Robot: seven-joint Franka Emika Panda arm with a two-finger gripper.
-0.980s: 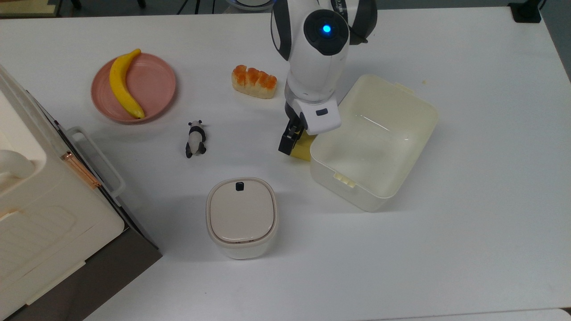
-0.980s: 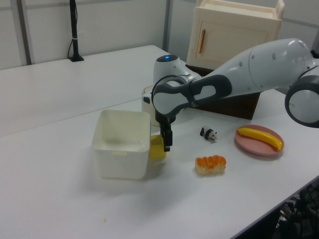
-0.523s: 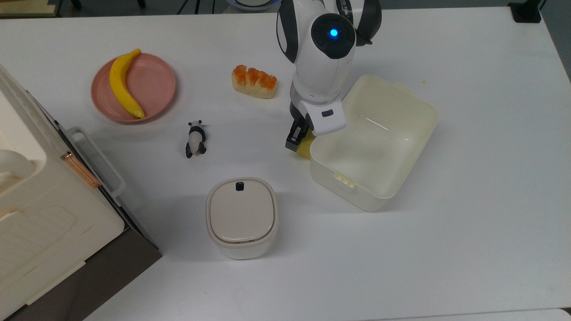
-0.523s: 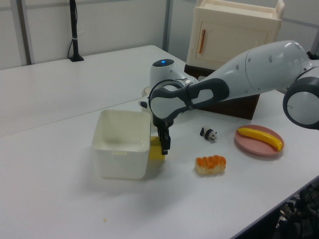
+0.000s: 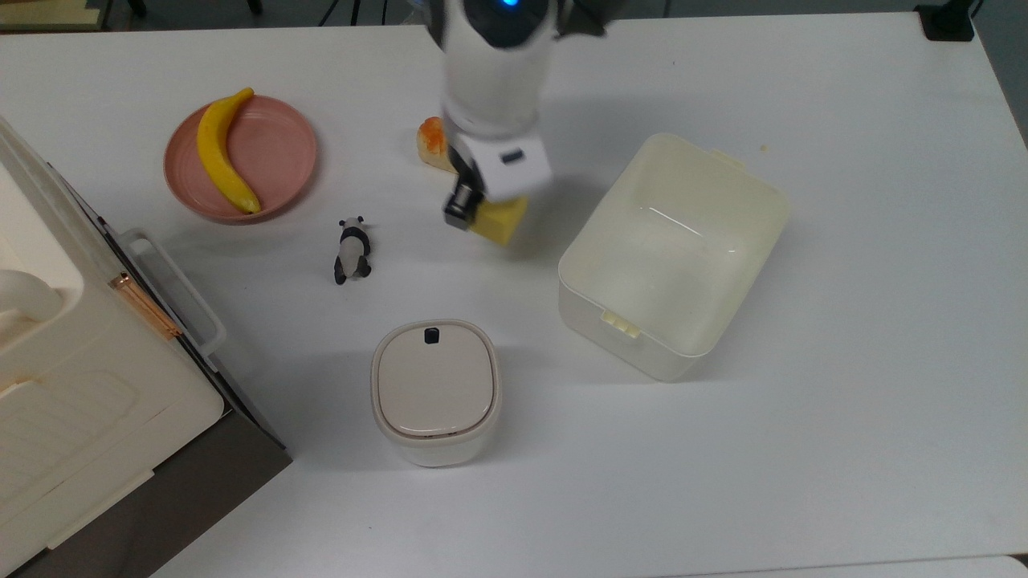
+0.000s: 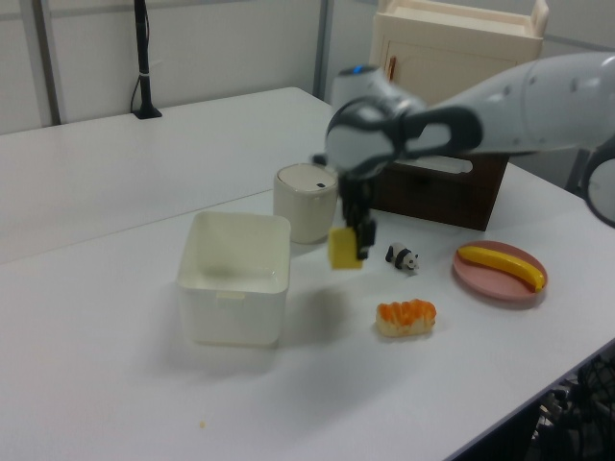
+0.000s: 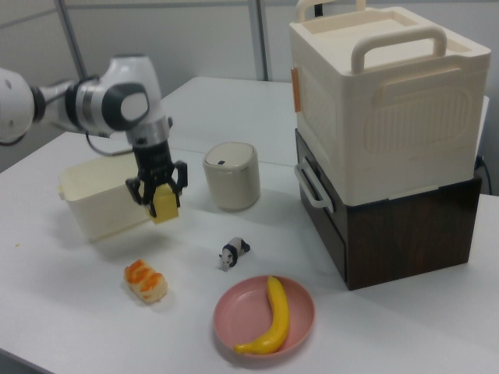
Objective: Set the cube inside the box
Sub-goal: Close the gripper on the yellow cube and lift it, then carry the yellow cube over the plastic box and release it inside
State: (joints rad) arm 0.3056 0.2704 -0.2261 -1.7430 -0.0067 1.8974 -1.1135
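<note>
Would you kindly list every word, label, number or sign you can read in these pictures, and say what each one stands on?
None: no readable text anywhere.
The gripper, cube, box, lidded bin and cream case all look unmarked.

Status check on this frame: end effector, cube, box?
End effector shut on the cube, lifted off the table. Box open and empty, off to the top view's right. Nothing between them.

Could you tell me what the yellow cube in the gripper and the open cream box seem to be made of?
The cube: probably foam, judging by its dull, matte faces with no glare. The box: likely moulded plastic, smooth and slightly glossy, with bright highlights on its inner floor, rounded corners and small latch tabs on its rim.
</note>
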